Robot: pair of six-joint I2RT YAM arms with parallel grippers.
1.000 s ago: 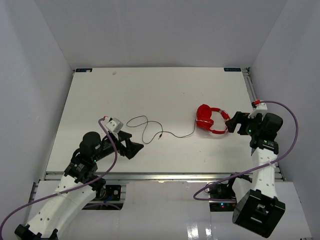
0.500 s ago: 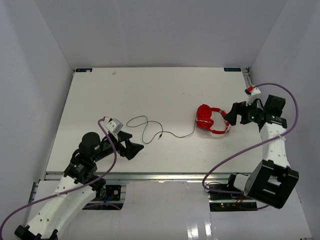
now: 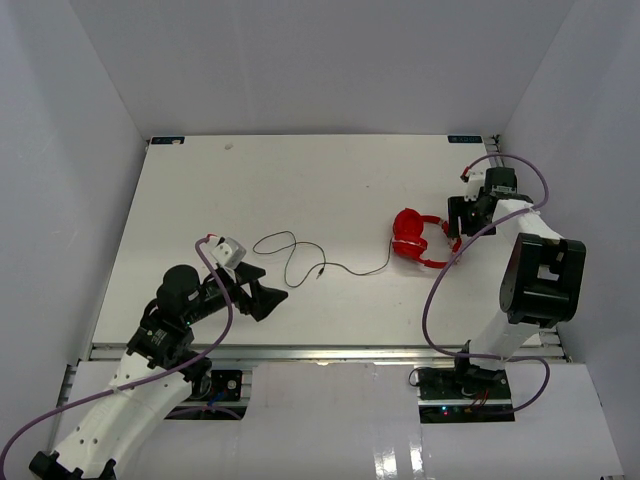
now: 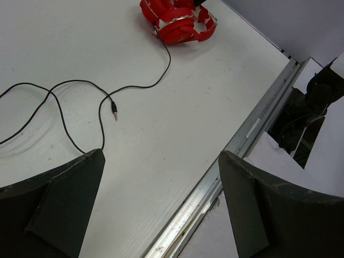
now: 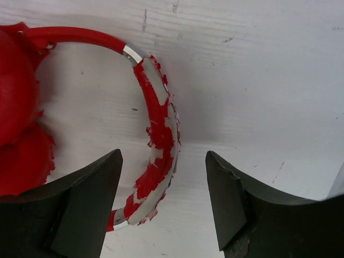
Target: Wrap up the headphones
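Note:
The red headphones [image 3: 418,238] lie on the white table, right of centre, ear cups to the left and headband [image 5: 161,145] to the right. Their thin black cord [image 3: 300,258] snakes left across the table to a loose plug [image 4: 114,115]. My right gripper [image 3: 458,222] is open just above the headband, which shows between its fingers in the right wrist view; the gripper [image 5: 164,161] is not touching it. My left gripper [image 3: 268,297] is open and empty near the table's front edge, close to the cord's left loops. The headphones also show in the left wrist view [image 4: 177,21].
A metal rail [image 4: 236,156] runs along the table's front edge. White walls enclose the table on three sides. Purple cables loop round both arms [image 3: 455,270].
My right arm has lowered its gripper and turned it down onto the headband from the right. The left arm, headphones and cord have not moved.

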